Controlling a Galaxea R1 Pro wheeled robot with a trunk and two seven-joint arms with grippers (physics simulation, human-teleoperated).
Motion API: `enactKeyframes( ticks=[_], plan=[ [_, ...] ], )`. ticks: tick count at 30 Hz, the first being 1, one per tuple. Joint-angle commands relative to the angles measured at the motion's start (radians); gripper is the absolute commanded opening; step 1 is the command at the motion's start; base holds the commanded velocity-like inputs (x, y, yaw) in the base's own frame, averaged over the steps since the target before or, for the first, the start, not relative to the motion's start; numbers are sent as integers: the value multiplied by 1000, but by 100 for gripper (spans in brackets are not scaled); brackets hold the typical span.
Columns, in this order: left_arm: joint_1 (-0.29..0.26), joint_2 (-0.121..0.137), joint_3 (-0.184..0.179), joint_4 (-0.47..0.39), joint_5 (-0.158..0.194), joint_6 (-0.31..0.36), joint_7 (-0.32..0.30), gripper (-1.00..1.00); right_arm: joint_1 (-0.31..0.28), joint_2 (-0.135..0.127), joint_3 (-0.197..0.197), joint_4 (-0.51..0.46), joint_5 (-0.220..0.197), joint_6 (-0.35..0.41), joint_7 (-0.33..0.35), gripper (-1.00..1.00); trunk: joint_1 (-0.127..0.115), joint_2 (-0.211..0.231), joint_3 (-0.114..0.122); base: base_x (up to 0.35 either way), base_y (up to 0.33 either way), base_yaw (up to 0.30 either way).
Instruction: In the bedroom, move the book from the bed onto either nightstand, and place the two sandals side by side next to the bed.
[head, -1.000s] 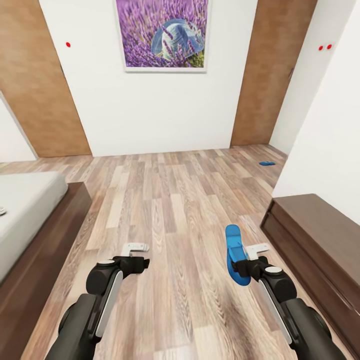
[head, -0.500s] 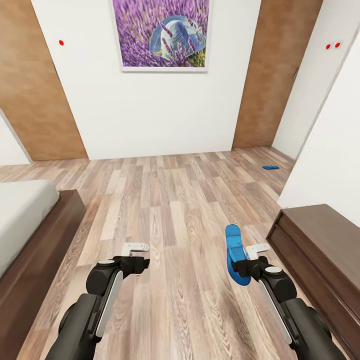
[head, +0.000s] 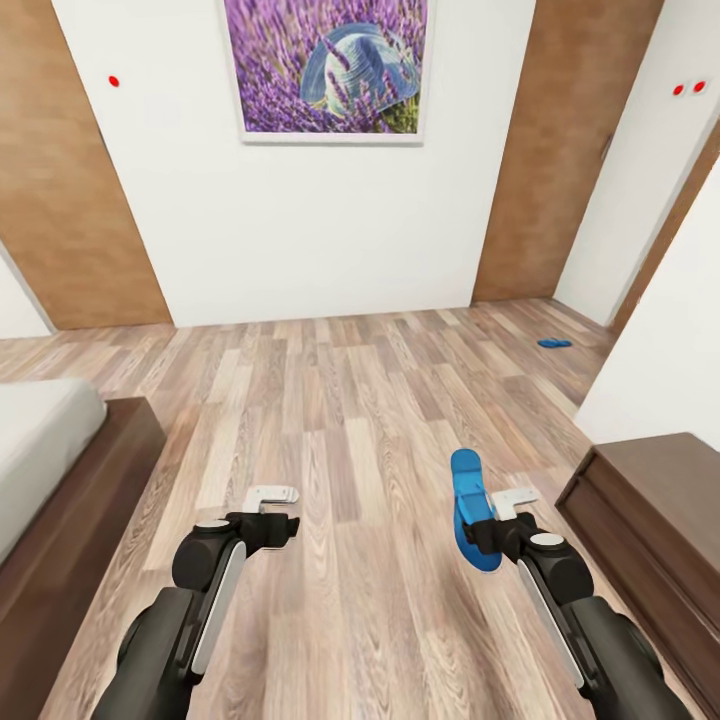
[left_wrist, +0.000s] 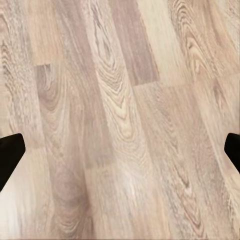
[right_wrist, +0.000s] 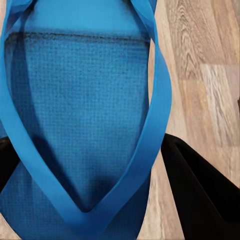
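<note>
Bed (head: 45, 440): at the left edge, on the floor (head: 350, 400).
Bench (head: 650, 500): at the right edge, against the right wall.
Held sandal (head: 467, 505): in the right end effector (head: 500, 515), above the floor, between bed and bench, nearer the bench.
Far sandal (head: 554, 343): on the floor, far right, near the back doorway.
Left end effector (head: 272, 508): over bare floor, right of the bed.
Picture (head: 325, 68): on the back wall, centre.

We see a lavender painting (head: 328, 68) up on the white wall, brown wood panels (head: 62, 180) flanking it, and a dark low bench (head: 660, 510) on the right.
</note>
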Motion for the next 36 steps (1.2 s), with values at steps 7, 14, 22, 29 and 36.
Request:
enactKeyframes(
  ticks=[7,14,22,29,36],
  plan=[
    [-1,0,-1,-1,2,4,6,100,-1,0,2,-1,-1,5,0,-100,0,0,-1,325,161,-177],
    [-1,0,-1,-1,2,4,6,100,-1,0,2,-1,-1,5,0,-100,0,0,-1,325,162,-278],
    [0,0,-1,-1,2,4,6,100,-1,-1,2,-1,-1,5,0,-100,0,0,-1,325,162,-284],
    [-1,0,-1,-1,2,4,6,100,-1,-1,2,-1,-1,5,-1,-100,0,0,-1,325,162,-285],
    [-1,0,-1,-1,2,4,6,100,-1,-1,2,-1,-1,5,0,-100,0,0,-1,325,162,-285]
  ],
)
